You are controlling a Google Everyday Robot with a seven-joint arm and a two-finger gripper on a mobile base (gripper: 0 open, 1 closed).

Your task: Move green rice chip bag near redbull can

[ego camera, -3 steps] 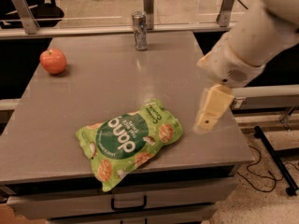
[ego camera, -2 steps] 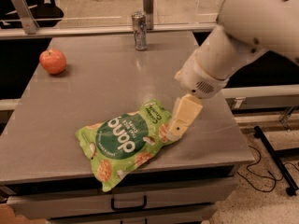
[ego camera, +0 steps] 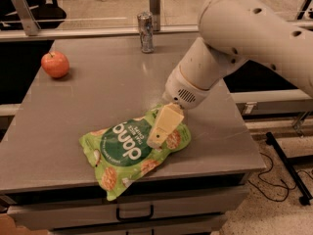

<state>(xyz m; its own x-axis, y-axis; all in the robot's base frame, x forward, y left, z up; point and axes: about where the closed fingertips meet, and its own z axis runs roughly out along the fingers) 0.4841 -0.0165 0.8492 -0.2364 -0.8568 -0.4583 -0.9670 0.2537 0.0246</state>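
Observation:
The green rice chip bag (ego camera: 128, 152) lies flat near the front edge of the grey table (ego camera: 98, 87), its dark green circle with white letters facing up. The redbull can (ego camera: 145, 32) stands upright at the table's far edge, well away from the bag. My gripper (ego camera: 157, 138) hangs from the large white arm (ego camera: 244, 38) and sits over the right part of the bag, its cream-coloured fingers (ego camera: 165, 124) pointing down and left onto the pouch.
A red apple (ego camera: 55, 64) sits at the far left of the table. A metal rail with posts (ego camera: 154, 1) runs behind the can. Drawers (ego camera: 132, 212) are under the front edge. Floor with cables lies to the right.
The arm has swung left and down from the table's right side. The gripper has moved from beside the bag to over its right part. The bag, can and apple have not moved.

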